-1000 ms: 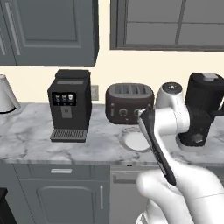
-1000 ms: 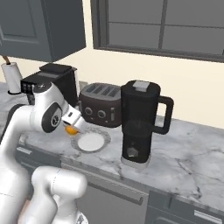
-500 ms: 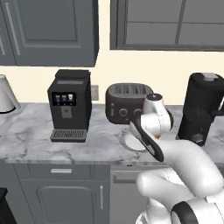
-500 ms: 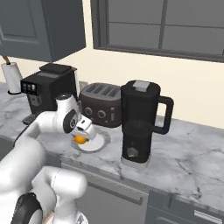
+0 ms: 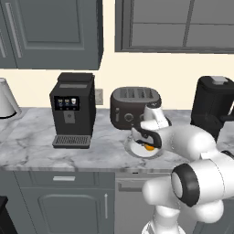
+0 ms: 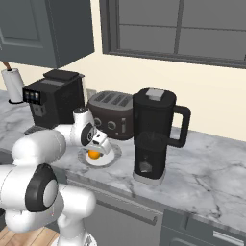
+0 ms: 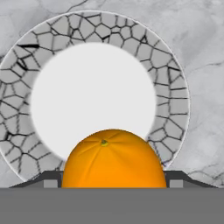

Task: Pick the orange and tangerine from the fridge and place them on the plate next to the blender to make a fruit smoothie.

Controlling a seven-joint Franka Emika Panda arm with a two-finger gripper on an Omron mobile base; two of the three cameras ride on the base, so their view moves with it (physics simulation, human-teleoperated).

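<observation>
The white arm rises from its base below the counter edge, folds at a large dark-capped elbow joint and reaches forward and low over the counter. The forearm lies close to level, and the wrist bends so the hand points downward. The end effector sits at the far end of the reach, just above the counter surface; in the right base view the end effector angles down and to the right. Its jaws stand part-way apart and are closed on the orange, which fills the gap between the dark fingertips in the hand view.
</observation>
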